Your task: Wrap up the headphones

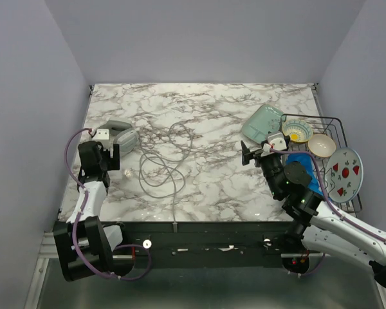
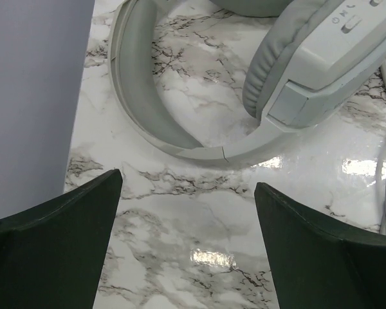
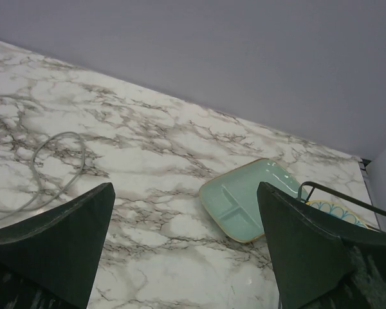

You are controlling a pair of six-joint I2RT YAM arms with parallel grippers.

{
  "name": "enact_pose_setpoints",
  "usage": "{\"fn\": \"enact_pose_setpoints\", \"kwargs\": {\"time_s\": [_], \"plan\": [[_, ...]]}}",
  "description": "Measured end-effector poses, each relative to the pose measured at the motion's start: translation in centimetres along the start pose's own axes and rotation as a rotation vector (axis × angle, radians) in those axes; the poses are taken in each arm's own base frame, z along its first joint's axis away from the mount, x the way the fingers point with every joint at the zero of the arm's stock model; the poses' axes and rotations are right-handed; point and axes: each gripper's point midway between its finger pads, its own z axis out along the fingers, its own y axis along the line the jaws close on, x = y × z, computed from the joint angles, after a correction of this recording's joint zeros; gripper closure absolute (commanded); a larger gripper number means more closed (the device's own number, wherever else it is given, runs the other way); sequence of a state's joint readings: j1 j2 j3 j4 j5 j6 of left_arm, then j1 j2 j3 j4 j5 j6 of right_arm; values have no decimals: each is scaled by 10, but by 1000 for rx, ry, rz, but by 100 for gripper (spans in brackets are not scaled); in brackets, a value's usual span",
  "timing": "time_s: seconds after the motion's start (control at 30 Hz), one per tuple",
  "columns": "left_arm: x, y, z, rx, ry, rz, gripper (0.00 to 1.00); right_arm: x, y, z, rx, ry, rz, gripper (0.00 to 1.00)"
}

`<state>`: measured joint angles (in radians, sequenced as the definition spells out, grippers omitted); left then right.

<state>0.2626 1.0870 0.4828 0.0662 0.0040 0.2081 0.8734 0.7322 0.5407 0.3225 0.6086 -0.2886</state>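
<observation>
The light grey headphones lie at the table's left side, with headband and one earcup close up in the left wrist view. Their thin grey cable runs in loose loops toward the table's middle and front; a loop of the cable shows in the right wrist view. My left gripper is open and empty, just in front of the headband. My right gripper is open and empty above the table's right side, well away from the cable.
A pale green divided plate lies at the right; the plate also shows in the right wrist view. A black wire rack holds bowls and a plate with red marks. The left wall stands close to the headphones.
</observation>
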Motion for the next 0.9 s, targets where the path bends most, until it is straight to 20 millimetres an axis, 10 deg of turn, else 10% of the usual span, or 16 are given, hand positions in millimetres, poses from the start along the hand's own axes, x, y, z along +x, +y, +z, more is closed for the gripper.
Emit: {"fn": "enact_pose_setpoints", "kwargs": {"time_s": [0.47,0.9], "plan": [[-22,79,15,-214,97,-165,4,0,0,0,0,0,0,0],[12,53,64,-55,353,-264,21,2,4,1,-18,3,-6,0]]}}
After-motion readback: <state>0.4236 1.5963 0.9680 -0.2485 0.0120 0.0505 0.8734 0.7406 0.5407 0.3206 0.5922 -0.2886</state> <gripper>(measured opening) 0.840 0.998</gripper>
